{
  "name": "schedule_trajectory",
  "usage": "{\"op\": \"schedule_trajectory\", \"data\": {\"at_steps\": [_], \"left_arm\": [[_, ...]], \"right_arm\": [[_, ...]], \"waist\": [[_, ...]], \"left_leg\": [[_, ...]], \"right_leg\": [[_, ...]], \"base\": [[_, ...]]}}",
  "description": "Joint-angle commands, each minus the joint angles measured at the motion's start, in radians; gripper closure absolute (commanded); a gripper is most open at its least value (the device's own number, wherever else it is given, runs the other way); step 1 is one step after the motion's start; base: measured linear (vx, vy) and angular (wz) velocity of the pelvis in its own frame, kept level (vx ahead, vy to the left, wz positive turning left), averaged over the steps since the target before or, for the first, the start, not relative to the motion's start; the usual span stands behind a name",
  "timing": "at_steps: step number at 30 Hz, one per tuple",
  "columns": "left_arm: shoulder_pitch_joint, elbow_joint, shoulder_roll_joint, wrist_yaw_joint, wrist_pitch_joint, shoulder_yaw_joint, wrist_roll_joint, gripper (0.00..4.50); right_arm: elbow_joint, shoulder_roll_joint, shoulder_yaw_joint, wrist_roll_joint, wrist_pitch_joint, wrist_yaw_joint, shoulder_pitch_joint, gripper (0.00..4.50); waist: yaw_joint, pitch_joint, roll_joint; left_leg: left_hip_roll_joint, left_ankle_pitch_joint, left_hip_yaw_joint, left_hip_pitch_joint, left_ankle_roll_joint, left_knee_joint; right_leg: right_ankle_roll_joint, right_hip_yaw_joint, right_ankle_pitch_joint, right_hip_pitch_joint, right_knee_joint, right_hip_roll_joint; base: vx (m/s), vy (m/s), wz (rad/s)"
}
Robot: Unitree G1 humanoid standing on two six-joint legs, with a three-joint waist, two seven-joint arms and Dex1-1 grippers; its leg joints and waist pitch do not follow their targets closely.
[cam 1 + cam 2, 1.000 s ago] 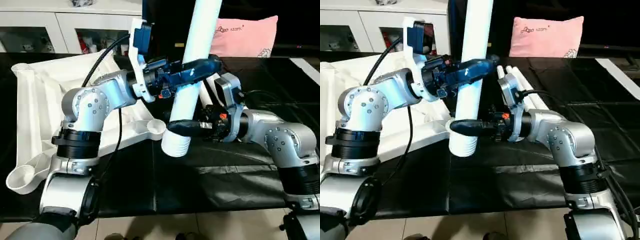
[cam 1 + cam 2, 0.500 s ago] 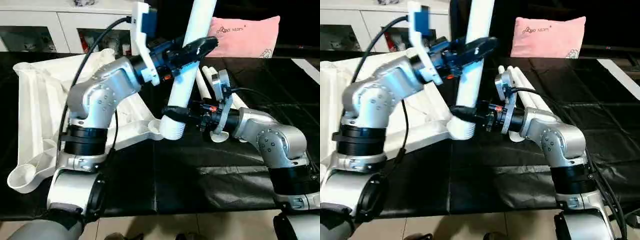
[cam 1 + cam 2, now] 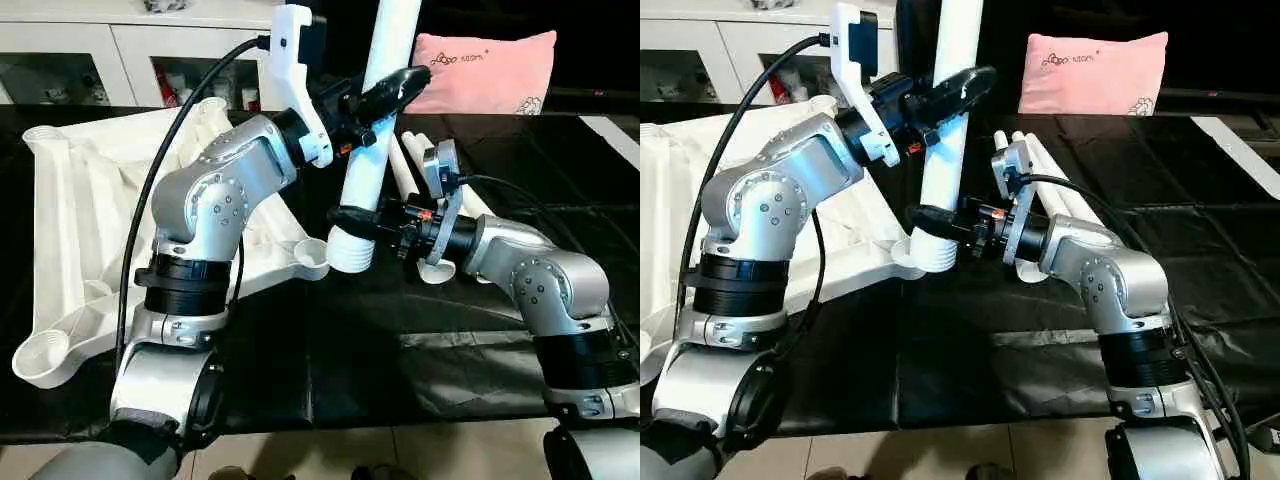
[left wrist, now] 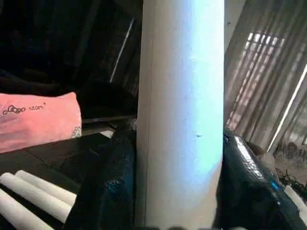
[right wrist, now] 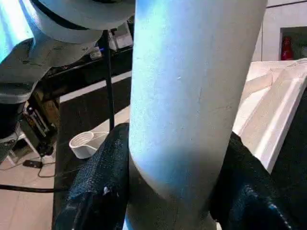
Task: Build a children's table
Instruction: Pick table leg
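Both end effectors pinch near-upright leg (image 3: 372, 135): left end effector (image 3: 385, 92) high, right end effector (image 3: 352, 222) low.

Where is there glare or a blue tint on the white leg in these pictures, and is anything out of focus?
Left wrist view: the leg carries a pale blue sheen, and bright streaks behind it are soft. Right wrist view: the same blue sheen up high, shading to grey lower down, with the near black fingers soft. Left eye view: the leg, the tabletop and the pink pillow look evenly lit and sharp.
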Motion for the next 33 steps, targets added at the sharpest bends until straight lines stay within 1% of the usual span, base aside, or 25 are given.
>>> {"op": "schedule_trajectory", "data": {"at_steps": [1,3,5,7,8,9,10,12,13,14,17,19,20,21,25,31,33], "left_arm": [[-0.009,0.029,-0.002,0.059,0.0,0.028,0.018,2.68],[-0.009,0.031,-0.001,0.053,-0.002,0.027,0.017,2.68],[-0.01,0.029,0.002,0.04,0.0,0.025,0.012,2.68],[-0.01,0.027,0.004,0.026,0.005,0.024,0.003,2.69],[-0.012,0.028,0.008,0.014,0.008,0.021,-0.004,2.69],[-0.014,0.03,0.009,0.012,0.014,0.021,-0.009,2.69],[-0.017,0.034,0.011,0.013,0.025,0.023,-0.014,2.69],[-0.02,0.039,0.014,0.012,0.022,0.02,-0.008,2.7],[-0.022,0.041,0.014,0.012,0.02,0.02,-0.006,2.7],[-0.025,0.044,0.014,0.014,0.02,0.022,-0.007,2.7],[-0.03,0.044,0.011,0.02,0.023,0.027,-0.014,2.7],[-0.026,0.041,0.011,0.017,0.022,0.024,-0.015,2.7],[-0.024,0.038,0.013,0.013,0.02,0.019,-0.014,2.7],[-0.024,0.038,0.013,0.013,0.02,0.019,-0.014,2.7],[-0.021,0.028,0.016,-0.001,0.024,0.007,-0.02,2.7],[-0.021,0.016,0.015,-0.023,0.03,-0.006,-0.029,2.7],[-0.02,0.012,0.014,-0.029,0.035,-0.011,-0.033,2.7]], "right_arm": [[-0.023,0.0,0.028,-0.019,-0.032,0.012,-0.027,2.59],[-0.011,-0.001,0.02,-0.006,-0.018,0.018,-0.037,1.89],[-0.007,-0.006,0.015,0.006,-0.008,0.032,-0.043,1.8],[-0.002,-0.012,0.01,0.02,0.003,0.051,-0.05,1.55],[0.007,-0.022,0.006,0.037,0.02,0.081,-0.056,1.55],[0.013,-0.028,0.003,0.047,0.029,0.097,-0.06,1.43],[0.022,-0.036,-0.001,0.059,0.04,0.119,-0.064,1.43],[0.037,-0.042,-0.008,0.071,0.051,0.133,-0.072,1.11],[0.045,-0.043,-0.011,0.074,0.055,0.137,-0.077,1.11],[0.055,-0.045,-0.016,0.076,0.06,0.138,-0.084,0.98],[0.078,-0.045,-0.029,0.093,0.09,0.129,-0.103,0.96],[0.09,-0.045,-0.032,0.102,0.123,0.122,-0.109,0.96],[0.099,-0.045,-0.031,0.101,0.133,0.124,-0.113,0.96],[0.099,-0.045,-0.031,0.101,0.133,0.124,-0.113,0.96],[0.13,-0.045,-0.011,0.076,0.139,0.115,-0.124,0.96],[0.131,-0.052,0.015,0.064,0.148,0.139,-0.129,0.96],[0.132,-0.058,0.034,0.05,0.146,0.15,-0.127,0.96]], "waist": [[0.001,-0.084,-0.013],[0.001,-0.084,-0.011],[0.0,-0.084,-0.011],[0.001,-0.083,-0.012],[0.001,-0.084,-0.011],[0.002,-0.085,-0.011],[0.001,-0.085,-0.011],[0.003,-0.084,-0.013],[0.003,-0.084,-0.012],[0.002,-0.084,-0.016],[0.003,-0.084,-0.016],[0.004,-0.084,-0.016],[0.003,-0.085,-0.018],[0.004,-0.085,-0.017],[0.003,-0.085,-0.017],[0.004,-0.084,-0.017],[0.005,-0.085,-0.017]], "left_leg": [[-0.013,-0.072,0.026,-0.009,0.043,-0.057],[-0.013,-0.075,0.026,-0.008,0.044,-0.057],[-0.013,-0.075,0.025,-0.009,0.043,-0.057],[-0.013,-0.077,0.026,-0.008,0.046,-0.057],[-0.013,-0.077,0.026,-0.008,0.046,-0.057],[-0.012,-0.076,0.025,-0.007,0.049,-0.057],[-0.012,-0.075,0.026,-0.007,0.051,-0.056],[-0.013,-0.077,0.027,-0.007,0.057,-0.056],[-0.012,-0.073,0.026,-0.007,0.058,-0.056],[-0.012,-0.069,0.027,-0.009,0.059,-0.055],[-0.013,-0.069,0.027,-0.008,0.057,-0.056],[-0.012,-0.061,0.026,-0.008,0.055,-0.056],[-0.012,-0.059,0.027,-0.008,0.057,-0.055],[-0.012,-0.057,0.027,-0.008,0.056,-0.055],[-0.012,-0.061,0.027,-0.007,0.053,-0.055],[-0.011,-0.059,0.027,-0.008,0.053,-0.056],[-0.011,-0.057,0.027,-0.008,0.051,-0.055]], "right_leg": [[-0.179,0.014,-0.231,0.084,-0.068,-0.033],[-0.179,0.013,-0.237,0.083,-0.069,-0.033],[-0.179,0.013,-0.23,0.084,-0.068,-0.032],[-0.176,0.013,-0.243,0.083,-0.069,-0.033],[-0.176,0.013,-0.243,0.083,-0.069,-0.033],[-0.183,0.013,-0.232,0.083,-0.068,-0.033],[-0.186,0.013,-0.226,0.083,-0.068,-0.032],[-0.19,0.013,-0.226,0.083,-0.068,-0.033],[-0.192,0.013,-0.223,0.083,-0.067,-0.034],[-0.192,0.013,-0.219,0.084,-0.067,-0.034],[-0.188,0.012,-0.237,0.083,-0.068,-0.034],[-0.188,0.013,-0.231,0.084,-0.067,-0.035],[-0.19,0.013,-0.223,0.083,-0.067,-0.034],[-0.192,0.013,-0.219,0.083,-0.066,-0.035],[-0.194,0.013,-0.224,0.082,-0.067,-0.035],[-0.193,0.013,-0.221,0.082,-0.066,-0.036],[-0.195,0.013,-0.216,0.083,-0.065,-0.036]], "base": [[0.0,0.0,0.0],[0.0,0.0,0.0],[0.0,0.0,0.0],[0.0,0.0,0.0],[0.0,0.0,0.0],[0.0,0.0,0.0],[0.0,0.0,0.0],[0.0,0.0,0.0],[0.0,0.0,0.0],[0.0,0.0,0.0],[0.0,0.0,0.0],[0.0,0.0,0.0],[0.0,0.0,0.0],[0.0,0.0,0.0],[0.0,0.0,0.0],[0.0,0.0,0.0],[0.0,0.0,0.0]]}}
